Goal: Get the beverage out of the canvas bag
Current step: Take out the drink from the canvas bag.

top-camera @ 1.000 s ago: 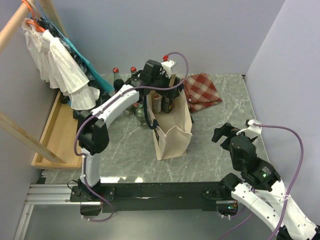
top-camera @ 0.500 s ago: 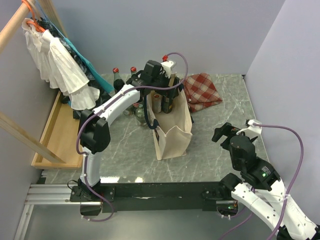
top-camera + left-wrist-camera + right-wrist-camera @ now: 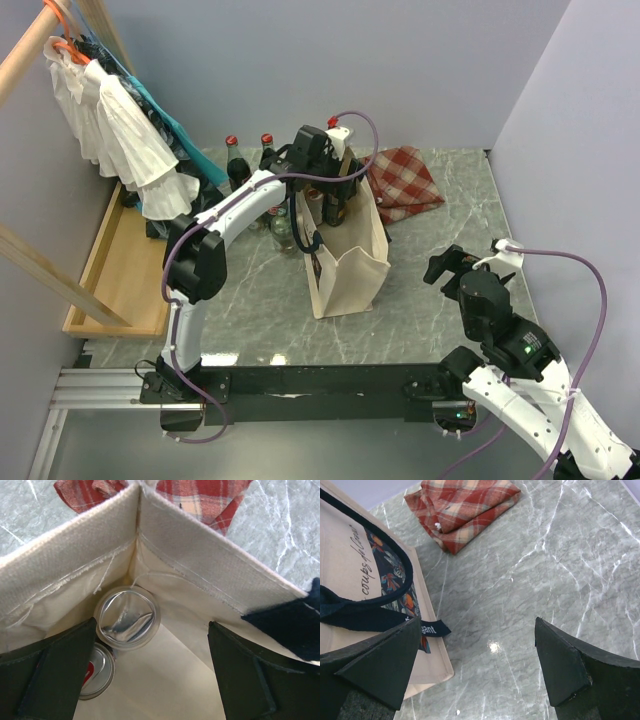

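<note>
Top view: left gripper (image 3: 330,198) has shifted slightly right over the canvas bag (image 3: 350,270) at centre; left wrist: fingers fully apart, empty, above the foil-lidded beverage (image 3: 127,617) in the bag's corner, so descent likely follows; right wrist: right gripper (image 3: 477,625) wide, empty.

Pale lavender walls (image 3: 420,70) enclose a grey marbled tabletop (image 3: 440,240), with a wooden clothes rail (image 3: 22,50) at left.
</note>
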{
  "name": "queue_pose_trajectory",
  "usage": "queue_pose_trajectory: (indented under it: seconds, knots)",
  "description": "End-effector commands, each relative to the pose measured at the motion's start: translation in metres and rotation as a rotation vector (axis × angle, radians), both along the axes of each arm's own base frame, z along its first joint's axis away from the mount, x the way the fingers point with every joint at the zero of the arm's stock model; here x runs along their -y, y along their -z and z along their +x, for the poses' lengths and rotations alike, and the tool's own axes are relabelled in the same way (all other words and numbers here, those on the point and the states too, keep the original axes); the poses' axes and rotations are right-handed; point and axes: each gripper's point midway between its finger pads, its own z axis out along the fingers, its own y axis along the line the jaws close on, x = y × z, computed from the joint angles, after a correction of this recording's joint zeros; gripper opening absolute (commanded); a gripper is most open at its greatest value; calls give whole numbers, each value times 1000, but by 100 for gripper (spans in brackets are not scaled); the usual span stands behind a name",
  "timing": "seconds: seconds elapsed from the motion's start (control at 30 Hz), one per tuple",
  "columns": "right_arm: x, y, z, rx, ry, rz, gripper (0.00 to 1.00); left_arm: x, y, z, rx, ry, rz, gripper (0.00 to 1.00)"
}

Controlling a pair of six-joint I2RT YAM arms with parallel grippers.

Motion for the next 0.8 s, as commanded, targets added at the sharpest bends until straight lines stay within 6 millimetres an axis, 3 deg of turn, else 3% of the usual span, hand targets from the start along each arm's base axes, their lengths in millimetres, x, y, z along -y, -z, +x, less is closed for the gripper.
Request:
queue_pose_trajectory:
  seconds: [0.0, 0.77]
  knots:
    - [2, -3, 3, 10, 25, -1, 100, -1, -16, 16, 60, -37, -18, 99]
    - [0, 0, 5, -7, 17, -18, 100, -2, 6, 10, 11, -38, -13, 99]
